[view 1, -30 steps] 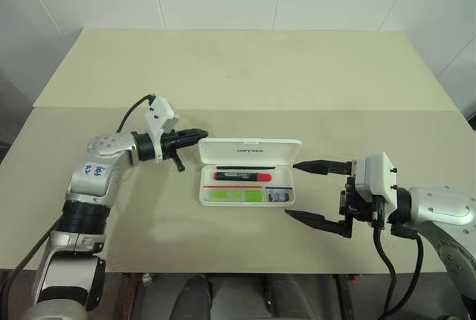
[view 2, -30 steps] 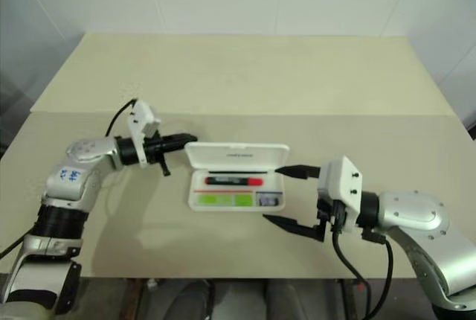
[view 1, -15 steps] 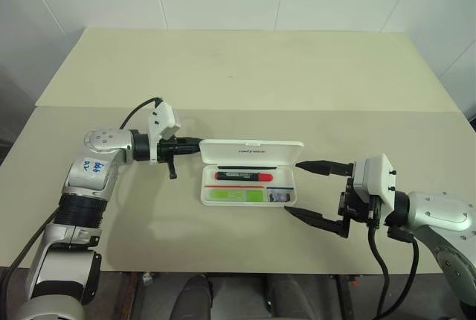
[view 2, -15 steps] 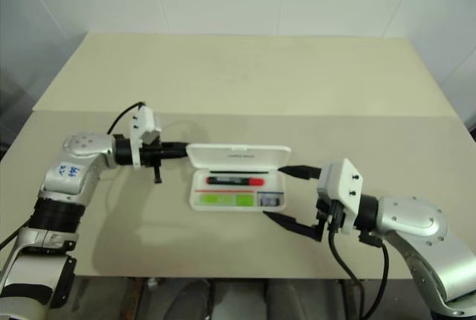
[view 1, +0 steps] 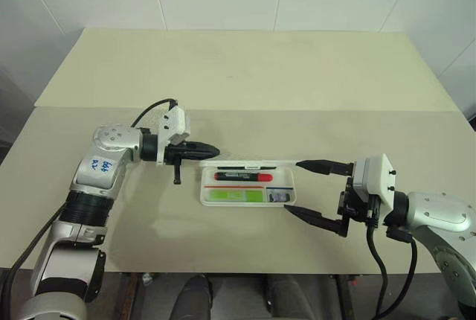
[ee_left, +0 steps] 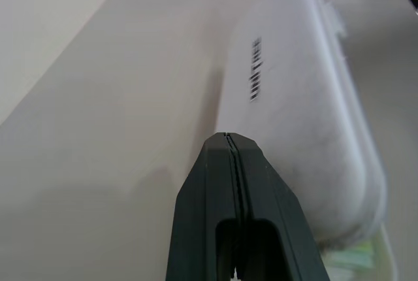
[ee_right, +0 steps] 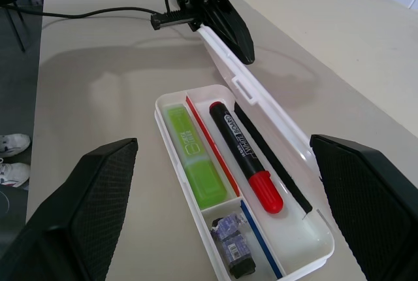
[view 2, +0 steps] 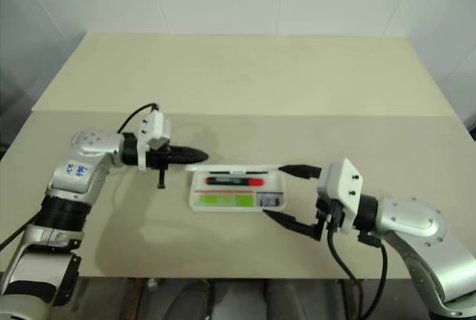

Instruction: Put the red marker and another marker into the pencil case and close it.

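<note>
Left pincer (view 1: 210,149) pressed together against pencil case (view 1: 248,195) lid edge; right pincer (view 1: 307,190) spread beside it.

Bare table (view 1: 245,74) lies behind the pencil case (view 1: 248,195); each tool flanks it.

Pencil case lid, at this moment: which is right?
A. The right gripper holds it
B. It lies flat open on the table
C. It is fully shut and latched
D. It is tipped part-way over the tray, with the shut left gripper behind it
D: the lid stands raised over the pencil case, the marker visible inside, with the left gripper against its back.
</note>
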`<state>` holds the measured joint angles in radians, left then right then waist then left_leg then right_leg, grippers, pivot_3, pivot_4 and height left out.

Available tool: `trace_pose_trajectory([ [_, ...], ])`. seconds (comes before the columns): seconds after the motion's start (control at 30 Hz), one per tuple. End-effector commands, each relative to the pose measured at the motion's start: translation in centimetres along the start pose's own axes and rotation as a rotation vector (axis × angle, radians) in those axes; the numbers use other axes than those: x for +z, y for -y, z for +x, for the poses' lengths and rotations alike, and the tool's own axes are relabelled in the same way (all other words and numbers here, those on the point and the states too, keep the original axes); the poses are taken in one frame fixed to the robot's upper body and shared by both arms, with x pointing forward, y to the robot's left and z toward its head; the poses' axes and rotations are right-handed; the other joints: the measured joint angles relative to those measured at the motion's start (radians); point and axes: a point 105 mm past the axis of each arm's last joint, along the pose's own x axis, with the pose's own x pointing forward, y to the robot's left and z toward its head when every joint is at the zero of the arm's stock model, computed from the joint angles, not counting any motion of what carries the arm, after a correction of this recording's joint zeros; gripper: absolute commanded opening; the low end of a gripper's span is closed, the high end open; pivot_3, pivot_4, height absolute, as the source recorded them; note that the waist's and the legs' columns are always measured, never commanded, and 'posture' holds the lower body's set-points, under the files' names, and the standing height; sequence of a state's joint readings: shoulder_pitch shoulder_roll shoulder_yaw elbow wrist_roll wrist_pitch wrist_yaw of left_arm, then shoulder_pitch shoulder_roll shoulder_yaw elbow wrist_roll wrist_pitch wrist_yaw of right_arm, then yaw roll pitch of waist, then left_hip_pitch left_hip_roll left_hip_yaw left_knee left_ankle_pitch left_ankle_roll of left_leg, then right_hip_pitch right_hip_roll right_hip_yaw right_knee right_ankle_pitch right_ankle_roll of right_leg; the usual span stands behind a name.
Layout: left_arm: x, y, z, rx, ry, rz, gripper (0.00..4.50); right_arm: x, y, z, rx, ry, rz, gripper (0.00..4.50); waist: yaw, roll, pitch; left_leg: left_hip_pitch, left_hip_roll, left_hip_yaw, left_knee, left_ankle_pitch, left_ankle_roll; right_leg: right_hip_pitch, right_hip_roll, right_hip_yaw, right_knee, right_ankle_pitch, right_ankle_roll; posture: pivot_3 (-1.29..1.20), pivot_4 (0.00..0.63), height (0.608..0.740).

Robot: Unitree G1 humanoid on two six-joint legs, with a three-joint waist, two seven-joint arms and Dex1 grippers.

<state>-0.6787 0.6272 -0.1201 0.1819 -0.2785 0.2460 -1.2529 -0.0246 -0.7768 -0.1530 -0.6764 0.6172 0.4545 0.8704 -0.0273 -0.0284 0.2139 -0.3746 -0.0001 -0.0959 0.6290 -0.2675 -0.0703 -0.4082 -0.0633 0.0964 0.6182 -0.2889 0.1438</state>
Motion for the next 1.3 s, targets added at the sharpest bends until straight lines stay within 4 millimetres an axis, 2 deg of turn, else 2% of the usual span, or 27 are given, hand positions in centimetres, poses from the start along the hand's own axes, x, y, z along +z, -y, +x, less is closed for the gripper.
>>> trace_pose_trajectory([
  [0.03, 1.3, 1.2, 0.3, -0.093, 0.011, 0.077, 0.02, 1.0, -0.6, 0.1, 0.008, 0.032, -0.04, 4.5, 0.0, 0.0, 0.0, 0.0, 0.0, 0.0, 0.0, 0.0, 0.0, 0.0, 0.0, 0.0, 0.0, 0.0, 0.0, 0.0, 0.15, 0.74],
  [0.37, 0.1, 2.2, 0.9, -0.173, -0.055, 0.067, 0.02, 1.1, -0.7, -0.1, -0.014, 0.027, -0.035, 4.5, 0.0, 0.0, 0.0, 0.0, 0.0, 0.0, 0.0, 0.0, 0.0, 0.0, 0.0, 0.0, 0.0, 0.0, 0.0, 0.0, 0.15, 0.74],
  [0.73, -3.1, 3.0, 1.9, -0.22, -0.216, 0.013, 0.02, 1.1, -0.8, -0.2, -0.037, 0.023, -0.028, 4.5, 0.0, 0.0, 0.0, 0.0, 0.0, 0.0, 0.0, 0.0, 0.0, 0.0, 0.0, 0.0, 0.0, 0.0, 0.0, 0.0, 0.15, 0.74],
  [0.93, -3.9, 3.4, 1.7, -0.245, -0.281, -0.012, 0.02, 1.2, -0.9, -0.3, -0.052, 0.021, -0.024, 4.5, 0.0, 0.0, 0.0, 0.001, 0.0, 0.0, 0.001, 0.0, 0.0, 0.001, 0.0, 0.0, 0.0, 0.0, 0.0, 0.0, 0.15, 0.74],
  [1.13, -3.9, 3.5, 1.7, -0.253, -0.299, -0.014, 0.02, 1.1, -0.8, -0.3, -0.062, 0.02, -0.017, 4.5, -0.001, 0.0, 0.0, 0.002, 0.0, 0.0, 0.0, 0.0, 0.0, 0.001, 0.0, 0.0, 0.001, -0.001, -0.001, 0.0, 0.15, 0.74],
  [1.3, -2.3, 3.1, 2.1, -0.229, -0.235, -0.01, 0.02, 1.0, -0.7, -0.1, -0.066, 0.028, -0.007, 4.5, 0.0, 0.0, 0.0, 0.002, 0.0, 0.0, 0.001, 0.0, 0.0, 0.001, 0.0, 0.0, 0.001, -0.001, -0.001, 0.0, 0.15, 0.74],
])
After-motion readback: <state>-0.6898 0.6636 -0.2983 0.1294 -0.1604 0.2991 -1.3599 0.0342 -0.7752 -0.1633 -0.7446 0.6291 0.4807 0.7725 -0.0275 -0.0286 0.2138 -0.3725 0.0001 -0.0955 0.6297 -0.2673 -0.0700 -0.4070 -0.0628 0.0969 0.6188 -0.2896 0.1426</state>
